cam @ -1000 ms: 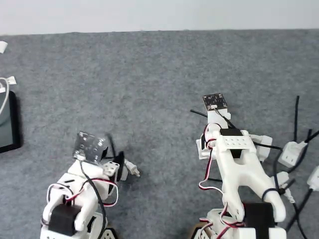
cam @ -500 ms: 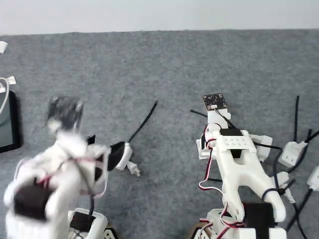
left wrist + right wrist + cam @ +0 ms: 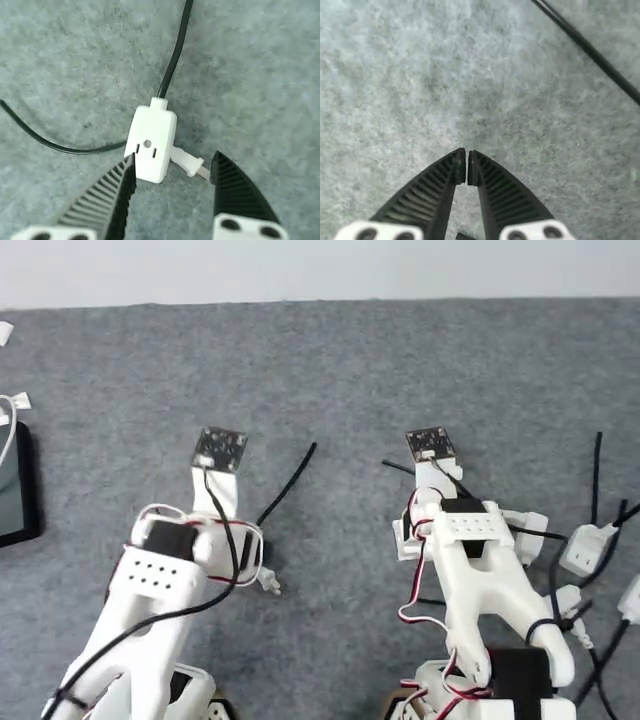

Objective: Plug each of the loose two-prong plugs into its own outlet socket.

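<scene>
L gripper [image 3: 173, 161] spread over socket [image 3: 150, 142] & plug [image 3: 189, 164]; R gripper [image 3: 466, 155] closed.

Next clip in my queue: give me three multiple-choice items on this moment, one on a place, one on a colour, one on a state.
1. Where is the loose plug relative to the socket block?
A. Pushed into its slots
B. Beside it on the grey mat
C. Stacked on top of it

2. What colour is the cord running out of the socket block?
A. Red
B. White
C. Black

3. How is the right claw?
A. Shut, with nothing in it
B. Wide open
C. Shut on a plug

Answers:
1 B: the plug lies flat at the block's side, and the block's two slots are bare.
2 C: a black cord leaves the block's far end.
3 A: its two fingers meet at the tips over bare mat.
</scene>
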Tool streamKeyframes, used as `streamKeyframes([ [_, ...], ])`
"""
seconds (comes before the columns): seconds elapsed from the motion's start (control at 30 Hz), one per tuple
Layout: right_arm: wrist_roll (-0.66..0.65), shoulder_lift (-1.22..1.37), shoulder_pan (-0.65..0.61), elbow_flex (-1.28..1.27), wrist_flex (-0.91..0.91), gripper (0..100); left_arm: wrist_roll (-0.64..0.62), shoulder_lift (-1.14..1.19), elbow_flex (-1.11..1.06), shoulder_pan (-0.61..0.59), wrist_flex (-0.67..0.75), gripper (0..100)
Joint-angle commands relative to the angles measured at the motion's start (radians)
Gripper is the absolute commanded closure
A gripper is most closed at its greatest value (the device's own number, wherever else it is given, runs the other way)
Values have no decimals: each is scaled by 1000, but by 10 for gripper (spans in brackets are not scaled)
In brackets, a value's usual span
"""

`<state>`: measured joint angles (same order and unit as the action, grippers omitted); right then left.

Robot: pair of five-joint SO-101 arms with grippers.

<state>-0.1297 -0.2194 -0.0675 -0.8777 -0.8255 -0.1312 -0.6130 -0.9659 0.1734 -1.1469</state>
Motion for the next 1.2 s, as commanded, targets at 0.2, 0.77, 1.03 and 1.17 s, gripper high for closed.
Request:
streamKeyframes([
  [0.2,-12,2,-12,55,16,983,0,227,-7,6,178,773],
  [0.77,-14,2,-12,55,15,983,0,394,50,77,161,776],
  [1.03,-14,2,-12,55,13,983,74,396,51,-52,133,776],
  [1.17,-14,2,-12,55,13,983,132,396,56,-130,135,809],
])
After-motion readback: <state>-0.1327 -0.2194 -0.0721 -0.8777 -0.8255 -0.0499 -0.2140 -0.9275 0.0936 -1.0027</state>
